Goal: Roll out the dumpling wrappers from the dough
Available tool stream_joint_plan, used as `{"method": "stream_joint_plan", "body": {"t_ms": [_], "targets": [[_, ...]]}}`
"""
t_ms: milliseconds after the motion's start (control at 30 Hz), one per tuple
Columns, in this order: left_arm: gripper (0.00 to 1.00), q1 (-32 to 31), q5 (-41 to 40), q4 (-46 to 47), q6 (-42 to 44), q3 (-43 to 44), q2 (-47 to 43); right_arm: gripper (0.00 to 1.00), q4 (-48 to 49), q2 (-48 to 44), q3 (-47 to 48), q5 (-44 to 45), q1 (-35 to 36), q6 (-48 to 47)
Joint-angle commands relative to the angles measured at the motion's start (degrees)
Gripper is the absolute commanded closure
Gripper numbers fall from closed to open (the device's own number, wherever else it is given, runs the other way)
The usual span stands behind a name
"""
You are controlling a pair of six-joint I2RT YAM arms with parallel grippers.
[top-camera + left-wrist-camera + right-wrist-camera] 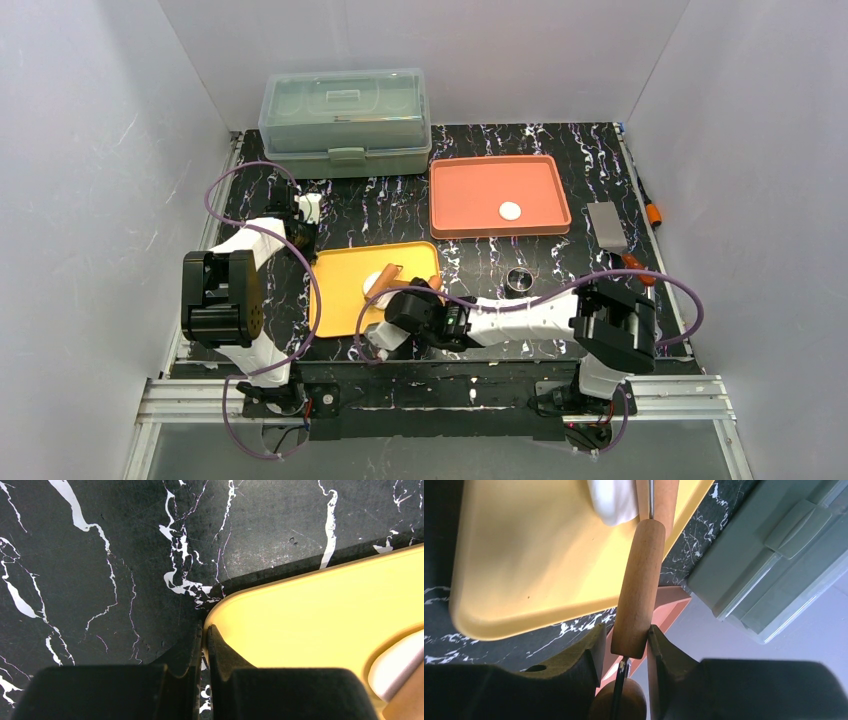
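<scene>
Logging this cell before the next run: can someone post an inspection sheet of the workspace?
Surface: black marbled table.
Job's things: dough on yellow tray, rolling pin against it; one dumpling wrapper on orange tray.
Clutter: metal ring, scraper, lidded box.
Grippers: left claw pinches yellow tray's corner; right claw shut on rolling pin's handle.
Cables: purple cables loop beside both arms.
Surroundings: white walls on three sides.

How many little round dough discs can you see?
1: the disc lies on the orange tray. More could hide beneath the right arm over the yellow tray.
</scene>
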Motion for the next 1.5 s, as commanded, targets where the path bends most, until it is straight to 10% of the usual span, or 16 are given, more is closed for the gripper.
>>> {"method": "stream_joint_plan", "body": {"t_ms": [0, 1467], "targets": [[1.0, -0.36, 0.27, -2.07, 0.59, -1.3, 0.05, 0.99, -21.65, 2.44, -3.76, -9.63, 1.93, 1.81], [1.0, -0.36, 0.63, -2.0, 0.62, -1.44, -0.06, 0.99, -15.77, 10.28, 1.52, -5.06, 1.81, -1.1]]}}
